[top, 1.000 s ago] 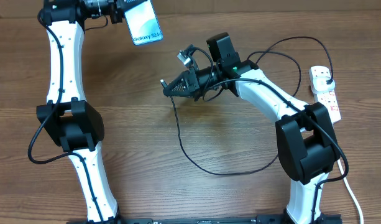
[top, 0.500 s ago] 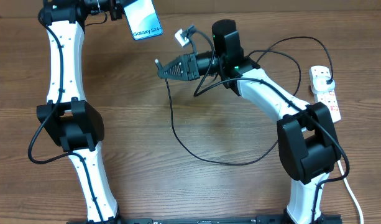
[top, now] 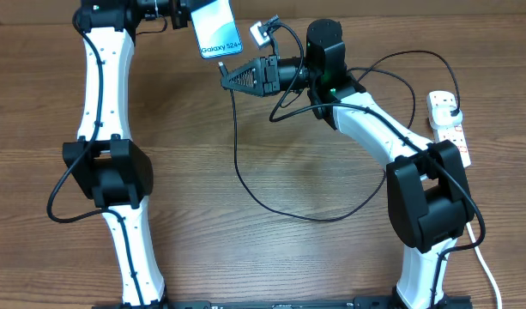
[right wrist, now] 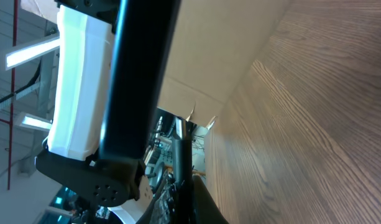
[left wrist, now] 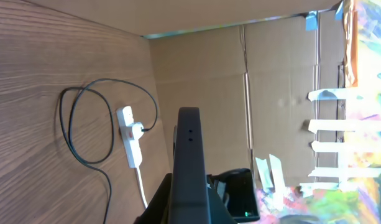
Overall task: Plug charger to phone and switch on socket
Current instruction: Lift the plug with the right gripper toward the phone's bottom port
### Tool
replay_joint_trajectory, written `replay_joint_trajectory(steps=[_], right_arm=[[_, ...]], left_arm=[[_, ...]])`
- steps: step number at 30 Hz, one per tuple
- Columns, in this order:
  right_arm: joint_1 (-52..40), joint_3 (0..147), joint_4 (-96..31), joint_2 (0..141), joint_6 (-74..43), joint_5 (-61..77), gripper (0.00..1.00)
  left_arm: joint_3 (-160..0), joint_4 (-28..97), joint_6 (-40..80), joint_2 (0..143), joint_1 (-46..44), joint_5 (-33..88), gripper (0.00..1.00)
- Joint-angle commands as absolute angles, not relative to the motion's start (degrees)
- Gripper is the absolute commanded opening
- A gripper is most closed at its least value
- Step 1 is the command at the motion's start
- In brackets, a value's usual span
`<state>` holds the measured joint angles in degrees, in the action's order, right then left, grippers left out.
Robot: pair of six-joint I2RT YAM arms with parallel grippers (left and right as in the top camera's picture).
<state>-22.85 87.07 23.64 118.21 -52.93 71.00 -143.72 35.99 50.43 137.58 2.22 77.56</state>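
The left gripper (top: 192, 12) is clenched on the phone (top: 218, 34), held above the table (top: 185, 189) at 12 o'clock, screen up. The right gripper (top: 226, 75), clenched on the charger (top: 245, 184) near its connector tip, sits just beside the phone's 5 o'clock end. The socket (top: 452, 137) lies at 3 o'clock with the charger's plug inserted.

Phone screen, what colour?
The phone screen is light blue with dark text, clearest in the overhead view.

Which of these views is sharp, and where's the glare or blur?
Overhead: evenly lit, sharp, phone text readable. Left wrist: right side blown out, colours smeared. Right wrist: phone's dark edge close and soft, bright strip lights at left.
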Motion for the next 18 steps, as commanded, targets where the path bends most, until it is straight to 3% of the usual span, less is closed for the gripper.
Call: replay_joint_trajectory(steps=[1, 18], right_arm=[[-22.41, 88.2, 25.39, 116.25, -53.84, 69.91, 0.04], [-21.23, 88.2, 25.43, 116.25, -54.06, 68.82, 0.04]], left_arm=[[-145.01, 35.73, 49.34, 135.83, 2.13, 75.42, 0.04], [-145.01, 35.73, 49.93, 135.83, 3.79, 74.46, 0.04]])
